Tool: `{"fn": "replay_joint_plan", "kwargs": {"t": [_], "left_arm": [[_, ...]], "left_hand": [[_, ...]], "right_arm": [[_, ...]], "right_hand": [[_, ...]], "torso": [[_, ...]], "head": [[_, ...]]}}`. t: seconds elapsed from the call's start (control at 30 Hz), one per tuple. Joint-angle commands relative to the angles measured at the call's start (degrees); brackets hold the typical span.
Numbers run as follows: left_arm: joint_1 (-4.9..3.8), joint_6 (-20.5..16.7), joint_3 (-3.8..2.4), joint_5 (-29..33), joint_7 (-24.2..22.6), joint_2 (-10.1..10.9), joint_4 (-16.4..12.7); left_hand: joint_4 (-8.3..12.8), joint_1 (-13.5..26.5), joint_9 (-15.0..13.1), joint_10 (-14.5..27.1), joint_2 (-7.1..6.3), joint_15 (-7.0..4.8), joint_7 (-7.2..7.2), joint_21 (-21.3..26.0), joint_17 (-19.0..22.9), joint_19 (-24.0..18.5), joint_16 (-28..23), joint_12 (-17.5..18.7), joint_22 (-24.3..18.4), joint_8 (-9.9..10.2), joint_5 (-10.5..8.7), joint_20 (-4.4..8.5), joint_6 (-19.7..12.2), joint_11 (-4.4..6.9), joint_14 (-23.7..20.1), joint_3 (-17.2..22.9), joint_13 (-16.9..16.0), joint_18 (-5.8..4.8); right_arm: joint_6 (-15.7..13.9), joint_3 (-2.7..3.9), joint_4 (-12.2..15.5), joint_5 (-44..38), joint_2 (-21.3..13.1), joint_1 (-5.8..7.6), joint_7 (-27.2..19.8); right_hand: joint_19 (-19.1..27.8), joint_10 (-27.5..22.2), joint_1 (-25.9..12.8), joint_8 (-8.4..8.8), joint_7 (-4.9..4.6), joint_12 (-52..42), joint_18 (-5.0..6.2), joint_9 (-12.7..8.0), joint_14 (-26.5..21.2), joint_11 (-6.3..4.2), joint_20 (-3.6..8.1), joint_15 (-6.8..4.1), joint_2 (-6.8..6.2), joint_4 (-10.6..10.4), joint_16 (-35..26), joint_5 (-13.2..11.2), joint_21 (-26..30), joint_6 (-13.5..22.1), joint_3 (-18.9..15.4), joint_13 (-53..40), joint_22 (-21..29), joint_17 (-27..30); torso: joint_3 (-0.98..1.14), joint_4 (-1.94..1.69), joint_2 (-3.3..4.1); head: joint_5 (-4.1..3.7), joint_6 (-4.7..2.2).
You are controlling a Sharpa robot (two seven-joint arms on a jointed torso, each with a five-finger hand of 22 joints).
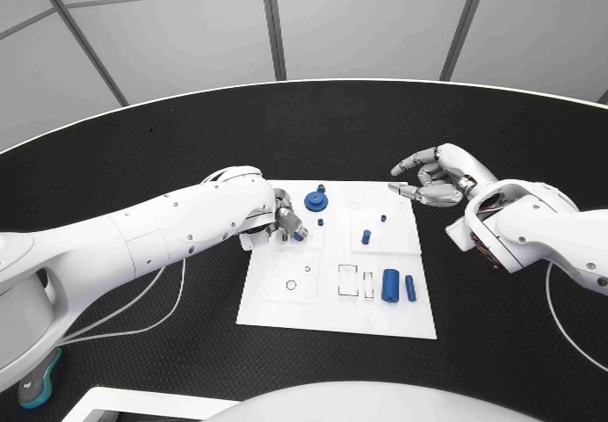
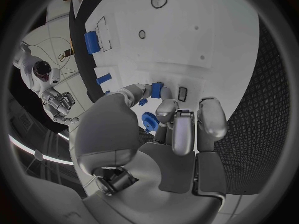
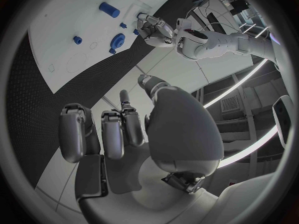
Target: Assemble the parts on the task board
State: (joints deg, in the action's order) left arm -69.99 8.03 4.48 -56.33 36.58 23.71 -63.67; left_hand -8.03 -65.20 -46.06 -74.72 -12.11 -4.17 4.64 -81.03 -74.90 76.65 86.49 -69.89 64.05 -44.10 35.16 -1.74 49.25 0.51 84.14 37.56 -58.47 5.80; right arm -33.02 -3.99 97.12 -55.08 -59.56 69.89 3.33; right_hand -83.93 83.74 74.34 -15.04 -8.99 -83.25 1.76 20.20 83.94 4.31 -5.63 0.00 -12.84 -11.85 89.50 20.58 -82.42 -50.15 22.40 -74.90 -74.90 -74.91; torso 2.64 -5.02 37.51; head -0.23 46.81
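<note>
Task board [image 1: 285,308], a white plate, is lying in the middle of the black table [image 1: 152,141]; left hand [image 1: 284,220] is hovering over the board's left edge and pinching a small blue part [image 2: 157,89] between thumb and a fingertip, the other fingers curling beside it; blue gear-shaped part [image 1: 315,201] is sitting near the board's far edge, just beyond that hand; short blue peg [image 1: 366,236] is standing upright toward the board's middle; two blue cylinders [image 1: 399,286] are lying side by side near the right edge, beside outlined rectangular recesses [image 1: 355,283]; right hand [image 1: 432,178] is hovering above the table just off the board's far right corner, fingers curling inward on nothing, apart from every part; a thin white cable [image 1: 140,321] is trailing across the table beside the left arm.
</note>
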Motion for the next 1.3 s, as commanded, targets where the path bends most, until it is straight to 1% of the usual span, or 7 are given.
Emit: {"fn": "replay_joint_plan", "kwargs": {"t": [0.03,0.23,0.47,0.67,0.83,1.13,1.3], "left_arm": [[0.0,-0.21,0.0,0.42,0.09,-0.01,0.06],[0.0,-0.48,0.0,1.14,0.14,-0.01,0.23],[0.0,-0.29,0.0,1.78,0.07,0.13,0.12],[-0.01,0.01,0.0,2.77,0.15,0.29,-0.03],[-0.01,0.14,-0.01,3.1,0.21,0.39,-0.05],[-0.02,-0.32,-0.01,3.23,0.38,0.67,-0.12],[-0.02,-0.72,-0.01,3.24,0.51,0.68,-0.07]], "left_hand": [[9.82,-0.43,-0.22,0.86,1.43,0.08,-0.53,0.38,-8.25,-0.19,-0.09,0.56,-0.31,0.52,-0.81,-0.26,-1.51,-0.02,4.01,10.17,0.51,-0.49],[9.04,-0.24,-0.56,1.31,2.36,0.32,-0.33,0.67,-8.19,-0.48,-0.12,0.83,-0.73,0.65,-1.27,-0.49,-2.48,-0.24,3.99,8.75,1.03,-0.42],[8.59,-0.32,-0.61,2.02,2.94,0.55,-0.07,0.85,-8.17,-0.63,-0.14,1.29,-0.94,1.19,-1.28,-0.67,-3.48,-0.49,3.98,7.48,1.81,-0.39],[8.19,-0.34,-0.55,2.48,3.49,0.67,0.1,1.01,-8.17,-0.81,-0.14,1.55,-1.24,1.55,-1.09,-0.79,-3.88,-0.64,3.97,7.24,2.19,-0.34],[7.82,-0.3,-0.51,2.91,3.89,0.8,0.25,1.13,-8.14,-0.95,-0.16,1.8,-1.48,1.83,-1.0,-0.89,-4.2,-0.79,3.96,7.1,2.58,-0.3],[6.86,-0.2,-0.44,3.8,4.81,1.16,0.68,1.39,-8.03,-1.26,-0.22,2.05,-1.96,2.52,-0.88,-1.15,-5.14,-1.19,3.91,6.9,3.09,-0.2],[6.8,-0.19,-0.45,3.86,4.86,1.18,0.69,1.39,-8.03,-1.26,-0.22,2.08,-1.95,2.54,-0.88,-1.16,-5.17,-1.21,3.91,6.89,3.15,-0.21]], "right_arm": [[0.03,0.0,-0.02,0.0,0.01,0.0,-0.01],[0.11,0.0,-0.06,0.0,0.01,0.0,0.01],[0.17,0.0,-0.08,0.0,-0.02,0.0,0.07],[0.22,0.0,-0.05,0.0,-0.09,0.0,0.11],[0.25,-0.01,-0.03,0.0,-0.12,-0.01,0.13],[0.28,-0.01,0.01,0.0,-0.17,-0.01,0.15],[0.3,-0.01,0.05,0.0,-0.19,-0.01,0.16]], "right_hand": [[-3.19,0.39,0.35,-0.29,0.04,-0.16,0.28,-0.07,5.74,-0.3,0.39,-0.42,0.3,-0.28,-0.19,0.34,0.23,-0.45,0.15,-8.81,-8.84,-13.85],[-3.19,0.38,0.36,-0.3,0.04,-0.15,0.28,-0.07,5.75,-0.31,0.39,-0.42,0.32,-0.29,-0.17,0.43,0.23,-0.47,0.17,-8.79,-8.84,-13.89],[-3.18,0.42,0.36,-0.31,0.04,-0.19,0.28,-0.08,5.75,-0.31,0.39,-0.42,0.34,-0.31,-0.17,0.56,0.26,-0.49,0.19,-8.84,-8.82,-13.89],[-3.18,0.42,0.36,-0.31,0.04,-0.19,0.28,-0.08,5.75,-0.31,0.39,-0.42,0.34,-0.31,-0.17,0.56,0.26,-0.49,0.19,-8.84,-8.82,-13.89],[-3.19,0.42,0.36,-0.32,0.05,-0.19,0.28,-0.08,5.75,-0.31,0.4,-0.42,0.34,-0.31,-0.18,0.69,0.25,-0.51,0.2,-8.84,-8.83,-13.87],[-3.19,0.42,0.36,-0.32,0.05,-0.19,0.28,-0.08,5.75,-0.31,0.4,-0.42,0.34,-0.31,-0.18,0.69,0.25,-0.51,0.2,-8.84,-8.83,-13.87],[-3.19,0.42,0.36,-0.32,0.05,-0.19,0.28,-0.08,5.75,-0.31,0.4,-0.42,0.34,-0.31,-0.18,0.69,0.25,-0.51,0.2,-8.84,-8.83,-13.87]], "torso": [[-0.01,-0.05,0.0],[-0.02,-0.04,0.0],[-0.04,-0.05,0.06],[-0.05,-0.1,0.03],[-0.08,-0.06,0.03],[-0.06,-0.06,0.02],[-0.07,-0.07,0.06]], "head": [[-0.01,0.09],[0.01,0.1],[-0.02,0.19],[-0.05,0.22],[-0.01,0.26],[-0.02,0.25],[0.01,0.2]]}}
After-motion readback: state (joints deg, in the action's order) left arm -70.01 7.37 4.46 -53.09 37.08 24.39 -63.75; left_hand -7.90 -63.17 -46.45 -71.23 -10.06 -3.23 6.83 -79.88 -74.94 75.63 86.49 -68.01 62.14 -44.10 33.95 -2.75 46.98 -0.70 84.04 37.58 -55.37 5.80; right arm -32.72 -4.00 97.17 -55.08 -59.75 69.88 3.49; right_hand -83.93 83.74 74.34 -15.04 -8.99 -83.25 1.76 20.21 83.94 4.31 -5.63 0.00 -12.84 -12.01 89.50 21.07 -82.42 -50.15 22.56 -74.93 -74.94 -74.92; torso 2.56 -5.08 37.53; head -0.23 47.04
